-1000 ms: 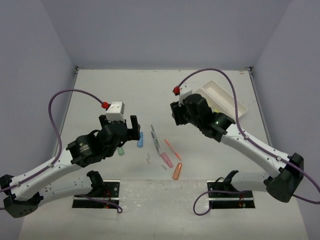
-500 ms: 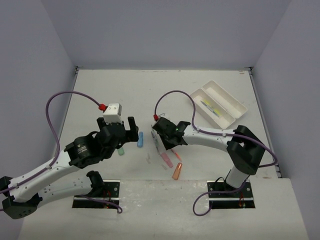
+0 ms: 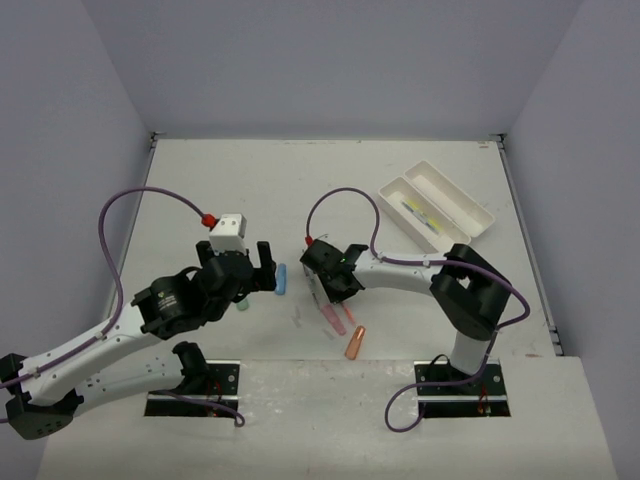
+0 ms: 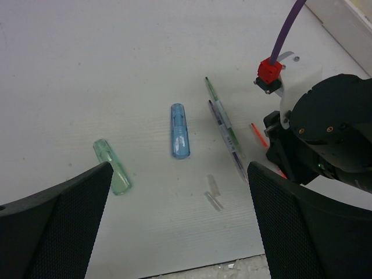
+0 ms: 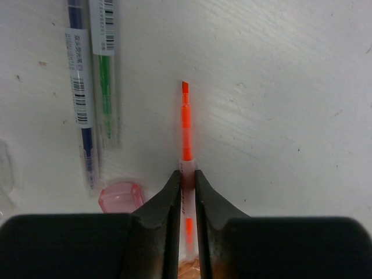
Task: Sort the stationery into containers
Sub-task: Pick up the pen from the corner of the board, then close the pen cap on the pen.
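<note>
Right end effector [image 5: 186, 177] pinched on orange pen [image 5: 185, 125] behind tip section; pen flat on worktop [image 5: 279, 87] near green pen [image 5: 105, 81]. Light, stiff, slick, thin: likely swivels unless gripped mid-barrel. Left end effector [image 4: 179, 174] wide open, empty.

Two pens [image 5: 103, 75] lie side by side left of the highlighter [image 5: 186, 125].

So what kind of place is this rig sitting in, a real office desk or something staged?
Most likely a lab test cell, not an office: a white table boxed in by plain grey walls, arm bases bolted at its near edge, and just loose stationery and a white tray on it.
</note>
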### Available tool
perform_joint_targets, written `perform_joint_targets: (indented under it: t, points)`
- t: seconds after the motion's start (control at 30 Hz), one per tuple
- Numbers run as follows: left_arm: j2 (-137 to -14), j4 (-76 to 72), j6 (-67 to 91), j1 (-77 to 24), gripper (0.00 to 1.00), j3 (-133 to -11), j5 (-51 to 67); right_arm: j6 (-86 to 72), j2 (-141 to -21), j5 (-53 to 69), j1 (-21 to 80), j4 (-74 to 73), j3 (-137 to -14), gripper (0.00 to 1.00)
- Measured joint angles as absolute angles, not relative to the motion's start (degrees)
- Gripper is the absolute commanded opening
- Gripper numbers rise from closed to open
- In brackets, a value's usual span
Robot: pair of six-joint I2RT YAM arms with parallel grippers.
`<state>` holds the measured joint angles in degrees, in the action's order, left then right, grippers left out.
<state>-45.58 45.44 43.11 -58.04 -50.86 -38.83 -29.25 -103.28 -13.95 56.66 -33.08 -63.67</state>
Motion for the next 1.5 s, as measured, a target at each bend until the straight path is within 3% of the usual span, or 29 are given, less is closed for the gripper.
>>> perform_joint_targets:
  t: [0.13,0.37,0.5,0.57,0.63,0.77,0.83,0.93,1.5]
  points:
    - [-45.65,45.32,44.50,-58.04,1.00,-49.63,-37.82,-29.04,-103.92,-13.87,56.45,-32.97,-64.42,0.00]
    - [-48.32,45.02,50.87,-58.04,1.00,-46.45,-34.40,-27.92,-102.67,-14.78,55.23,-33.87,-64.33,0.00]
    - [-53.26,44.45,57.85,-58.04,0.98,-44.07,-31.11,-26.50,-95.59,-17.31,51.90,-36.17,-64.21,0.00]
    - [-56.00,44.40,62.60,-58.05,0.80,-42.59,-29.29,-25.54,-89.55,-18.71,48.73,-36.39,-64.22,0.00]
    - [-58.71,44.54,67.12,-58.06,0.49,-41.46,-27.71,-24.64,-84.05,-20.41,45.14,-36.25,-64.28,0.00]
    - [-63.72,44.51,75.29,-58.13,0.42,-41.01,-24.96,-22.12,-78.16,-23.34,39.19,-35.98,-64.13,0.00]
    - [-65.67,44.25,77.65,-58.22,0.32,-40.99,-23.73,-20.99,-77.25,-23.53,38.45,-35.18,-62.99,0.00]
    - [-68.31,43.82,79.77,-58.49,0.26,-41.01,-22.46,-19.52,-76.76,-23.19,38.11,-34.55,-60.17,0.00]
    - [-81.53,40.81,81.25,-60.87,0.28,-45.09,-19.46,-16.53,-75.55,-20.99,37.32,-32.31,-56.76,0.00]
